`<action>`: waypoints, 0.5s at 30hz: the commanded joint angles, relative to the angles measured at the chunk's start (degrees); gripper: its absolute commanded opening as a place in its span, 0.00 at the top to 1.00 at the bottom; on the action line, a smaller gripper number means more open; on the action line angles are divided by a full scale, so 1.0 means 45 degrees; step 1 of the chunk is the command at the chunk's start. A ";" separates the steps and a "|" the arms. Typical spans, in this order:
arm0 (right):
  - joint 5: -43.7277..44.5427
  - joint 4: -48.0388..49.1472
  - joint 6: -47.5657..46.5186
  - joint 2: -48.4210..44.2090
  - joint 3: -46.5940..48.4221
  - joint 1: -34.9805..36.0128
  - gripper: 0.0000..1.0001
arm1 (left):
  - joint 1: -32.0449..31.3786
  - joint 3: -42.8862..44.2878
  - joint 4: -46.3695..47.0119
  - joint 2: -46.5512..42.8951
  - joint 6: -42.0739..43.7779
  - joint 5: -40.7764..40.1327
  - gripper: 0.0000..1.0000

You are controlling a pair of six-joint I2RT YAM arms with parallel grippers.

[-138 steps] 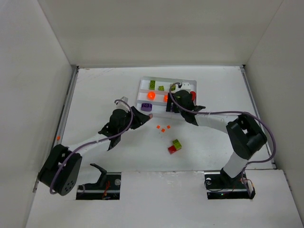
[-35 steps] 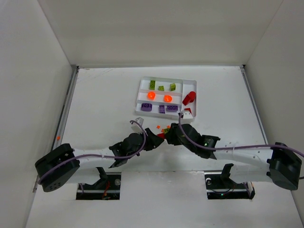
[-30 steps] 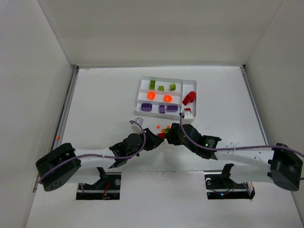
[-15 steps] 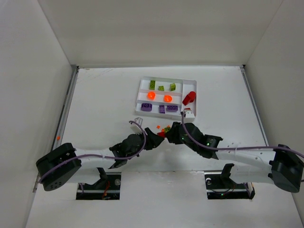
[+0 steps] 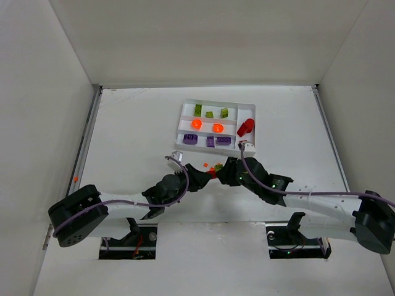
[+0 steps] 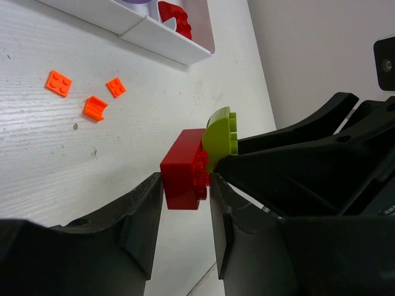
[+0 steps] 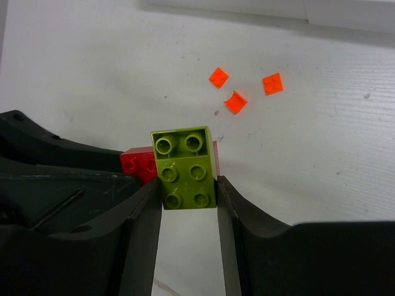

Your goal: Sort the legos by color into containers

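A red brick (image 6: 184,169) and a lime green brick (image 7: 186,168) sit pressed together above the table, between the two arms. My left gripper (image 6: 185,185) is shut on the red brick (image 5: 212,174). My right gripper (image 7: 188,188) is shut on the green brick (image 5: 218,167), studs facing its camera. The two grippers meet tip to tip, the left gripper (image 5: 200,177) on the left and the right gripper (image 5: 227,173) on the right. Behind them lies the white tray (image 5: 217,102), with green legos (image 5: 210,113), orange legos (image 5: 207,125), purple legos (image 5: 207,140) and a red lego (image 5: 245,127) in separate slots.
Three small orange pieces (image 6: 95,106) lie on the table between the grippers and the tray (image 6: 160,40); they also show in the right wrist view as orange pieces (image 7: 235,101). White walls enclose the table on three sides.
Both grippers, with the red and green bricks between them, have shifted away from the tray toward the near edge. Earlier the pair of bricks lay free on the table.
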 commanded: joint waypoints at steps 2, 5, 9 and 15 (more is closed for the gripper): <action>-0.0456 0.0885 0.0173 -0.0367 -0.0062 -0.0050 0.73 | -0.0050 0.0090 0.1274 0.0353 0.0181 0.0041 0.72; -0.0592 0.0943 0.0192 -0.0367 -0.0042 -0.0050 0.73 | -0.0070 0.0129 0.1509 0.0451 0.0259 0.0119 0.78; -0.0651 0.0964 0.0134 -0.0522 -0.0042 -0.0186 0.73 | 0.0027 -0.0065 0.1491 0.0159 0.0493 0.0237 0.88; -0.1762 0.0963 -0.0061 -0.1518 0.0269 -0.1668 0.73 | 0.1119 -0.1235 0.0672 -0.1030 0.0767 0.0237 0.90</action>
